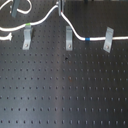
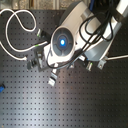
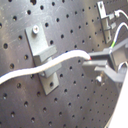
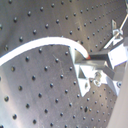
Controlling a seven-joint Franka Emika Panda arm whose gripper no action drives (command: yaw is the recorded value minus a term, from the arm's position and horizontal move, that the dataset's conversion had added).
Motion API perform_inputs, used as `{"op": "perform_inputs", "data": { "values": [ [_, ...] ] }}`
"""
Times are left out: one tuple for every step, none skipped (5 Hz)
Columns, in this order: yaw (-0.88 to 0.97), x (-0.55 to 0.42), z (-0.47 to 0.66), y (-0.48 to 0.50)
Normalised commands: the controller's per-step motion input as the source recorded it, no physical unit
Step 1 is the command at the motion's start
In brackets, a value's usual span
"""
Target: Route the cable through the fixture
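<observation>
In the first exterior view, three grey metal clip fixtures [image 1: 68, 37] stand in a row on the black perforated counter [image 1: 65, 90]; the thin white cable [image 1: 75, 31] with green and blue tape bands snakes past them. In the first wrist view, the hand [image 3: 89, 63] is closed on the cable, which lies across one fixture's slot.
</observation>
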Motion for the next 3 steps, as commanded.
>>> {"op": "perform_inputs", "data": {
  "values": [
    [0.00,0.004,0.01,-0.006],
    [0.00,0.066,0.24,0.016],
    [0.04,0.154,0.47,0.056]
  ]
}}
